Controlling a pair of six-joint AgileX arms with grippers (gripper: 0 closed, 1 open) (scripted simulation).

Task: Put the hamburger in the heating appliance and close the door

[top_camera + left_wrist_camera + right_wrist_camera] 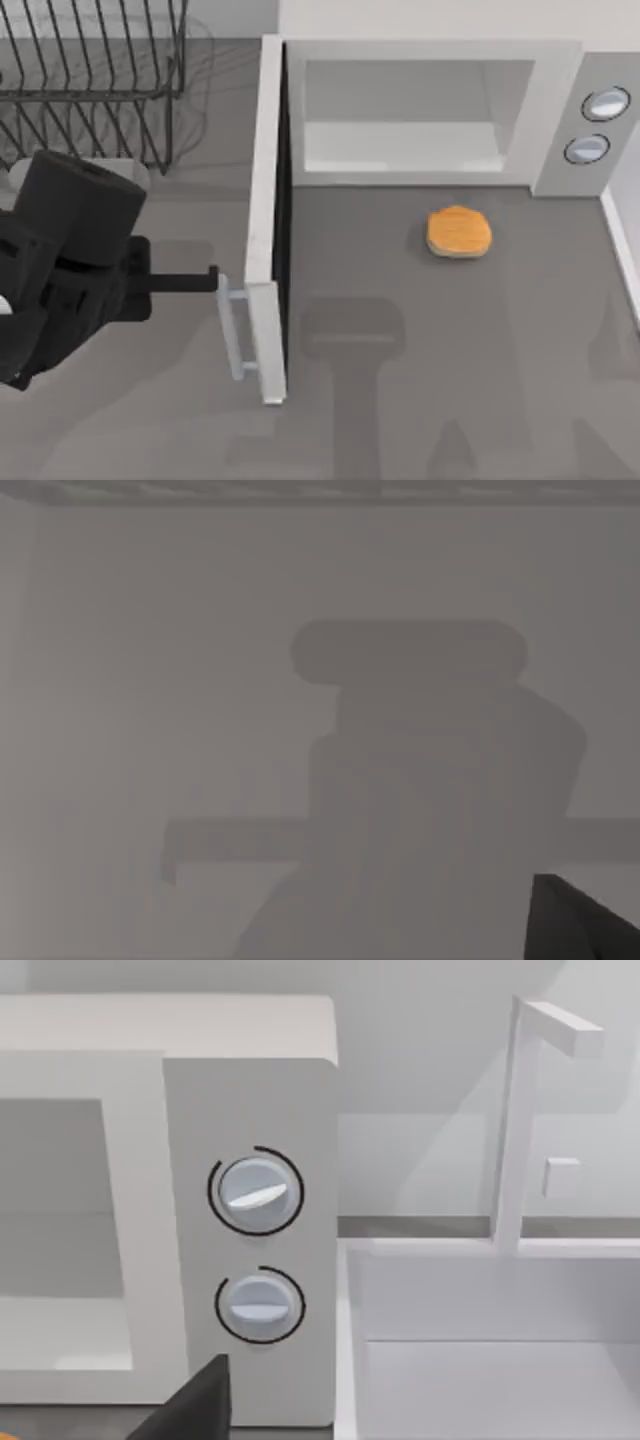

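1. While the door (268, 220) is swung fully open, the hamburger (459, 232) is seen lying on the desk (450, 380) just in front of the heating appliance (430, 110), not inside yet.
2. The left pincer (210, 281) is parked right beside the bar handle (232, 330), on the door's far side from the bun; whether it's open or closed can't be told.
3. The bun lies toward the right, so it's probably better reached by the right arm.

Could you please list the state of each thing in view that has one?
door: swung wide open.
microwave: cavity open, nothing inside.
hamburger: on the table before the microwave, not held.
left gripper: at the door handle.
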